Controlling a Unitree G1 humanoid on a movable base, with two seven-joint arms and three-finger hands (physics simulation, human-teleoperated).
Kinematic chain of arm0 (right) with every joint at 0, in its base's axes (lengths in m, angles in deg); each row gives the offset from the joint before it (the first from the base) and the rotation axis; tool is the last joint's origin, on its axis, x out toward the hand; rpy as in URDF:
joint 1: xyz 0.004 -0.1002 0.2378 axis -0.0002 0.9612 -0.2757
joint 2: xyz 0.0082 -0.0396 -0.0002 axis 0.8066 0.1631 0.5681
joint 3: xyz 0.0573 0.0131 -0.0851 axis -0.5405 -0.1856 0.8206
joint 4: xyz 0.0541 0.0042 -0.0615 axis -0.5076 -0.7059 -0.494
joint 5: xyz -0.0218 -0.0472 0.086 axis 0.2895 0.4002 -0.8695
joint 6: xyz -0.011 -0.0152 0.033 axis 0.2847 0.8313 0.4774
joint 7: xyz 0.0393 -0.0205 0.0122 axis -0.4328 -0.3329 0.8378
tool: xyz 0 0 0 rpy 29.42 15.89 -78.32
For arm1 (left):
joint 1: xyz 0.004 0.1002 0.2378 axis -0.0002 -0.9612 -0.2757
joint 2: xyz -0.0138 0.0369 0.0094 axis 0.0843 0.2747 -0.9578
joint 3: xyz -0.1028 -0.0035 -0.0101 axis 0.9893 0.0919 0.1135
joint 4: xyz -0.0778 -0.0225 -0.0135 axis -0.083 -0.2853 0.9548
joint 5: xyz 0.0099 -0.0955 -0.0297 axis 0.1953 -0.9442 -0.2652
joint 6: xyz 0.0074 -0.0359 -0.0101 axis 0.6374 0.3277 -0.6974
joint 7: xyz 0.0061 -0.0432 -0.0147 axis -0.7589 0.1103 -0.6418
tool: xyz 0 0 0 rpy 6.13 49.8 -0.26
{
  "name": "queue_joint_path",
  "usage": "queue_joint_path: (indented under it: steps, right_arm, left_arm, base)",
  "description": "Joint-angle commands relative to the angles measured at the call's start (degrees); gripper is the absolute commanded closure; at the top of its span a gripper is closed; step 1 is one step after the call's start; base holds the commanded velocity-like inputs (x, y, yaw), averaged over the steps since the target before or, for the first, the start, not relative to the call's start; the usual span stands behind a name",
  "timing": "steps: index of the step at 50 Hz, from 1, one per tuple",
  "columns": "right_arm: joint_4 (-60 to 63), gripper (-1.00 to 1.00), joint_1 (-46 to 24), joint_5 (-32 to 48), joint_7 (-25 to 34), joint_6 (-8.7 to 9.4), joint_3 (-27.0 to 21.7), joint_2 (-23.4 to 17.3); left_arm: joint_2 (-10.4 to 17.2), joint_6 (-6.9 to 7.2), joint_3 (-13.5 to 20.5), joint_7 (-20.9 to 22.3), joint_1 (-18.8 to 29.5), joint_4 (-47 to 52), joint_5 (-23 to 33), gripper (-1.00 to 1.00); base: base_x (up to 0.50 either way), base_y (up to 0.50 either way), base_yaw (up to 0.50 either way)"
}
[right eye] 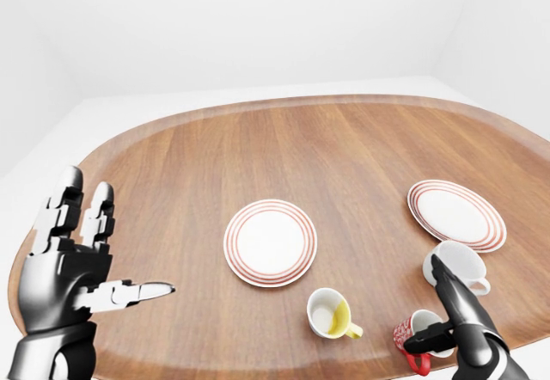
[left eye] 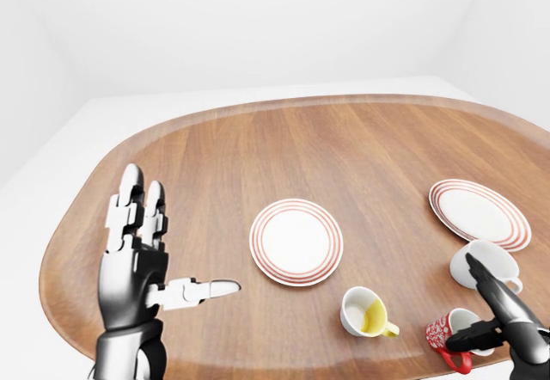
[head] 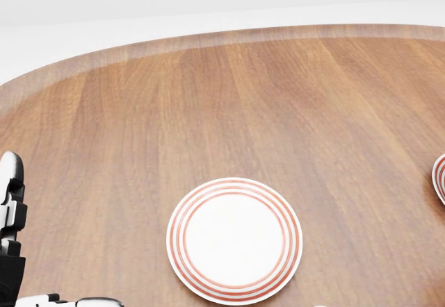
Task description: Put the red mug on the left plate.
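At the bottom right of the two eye views, the right hand (right eye: 447, 324) is at the red mug (right eye: 416, 335): one finger points up over the mug and the thumb lies against its side, but I cannot tell whether the fingers have closed round it. The mug lies tipped on the wooden table (left eye: 344, 148), its mouth toward the camera. Just to the hand's left lies a white mug with a yellow inside (left eye: 367, 312), and just above the hand a plain white mug (left eye: 485, 265) sits below the right plate (left eye: 478, 211). The left plate (left eye: 296, 241), the goal, is well apart from the hand, up and to its left, past the yellow mug. The left hand (left eye: 137, 264) is held up spread wide and empty, away from everything.

The step in hand looks like grasping; next the mug needs a firm hold, then a lift clear of the yellow mug on the way to the plate.

The head view shows the left plate, an edge of the right plate and part of the left hand; the mugs and right hand fall outside it.
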Motion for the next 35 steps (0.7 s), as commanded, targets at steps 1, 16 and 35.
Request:
queue_joint_path:
  steps: [1, 16, 35]
  right_arm:
    - [-1.9, -1.00, 1.3, -0.5, 0.8, 0.00, 0.2, 0.5]
    - [-6.1, -1.00, 3.0, -2.3, -1.4, 0.00, -2.5, 1.1]
    - [-18.6, -1.00, -1.7, -8.1, -7.4, 0.00, 3.7, -3.3]
  left_arm:
    - [0.0, 0.00, -0.1, -0.1, 0.0, 0.3, 0.1, -1.00]
    - [0.1, 0.00, -0.4, -0.2, 0.2, 0.5, 0.3, -1.00]
    - [-0.2, 0.00, 0.5, 0.2, 0.1, 0.5, -0.2, -1.00]
  base:
    - [0.00, 0.00, 0.00]
    - [0.00, 0.00, 0.00]
    - [0.00, 0.00, 0.00]
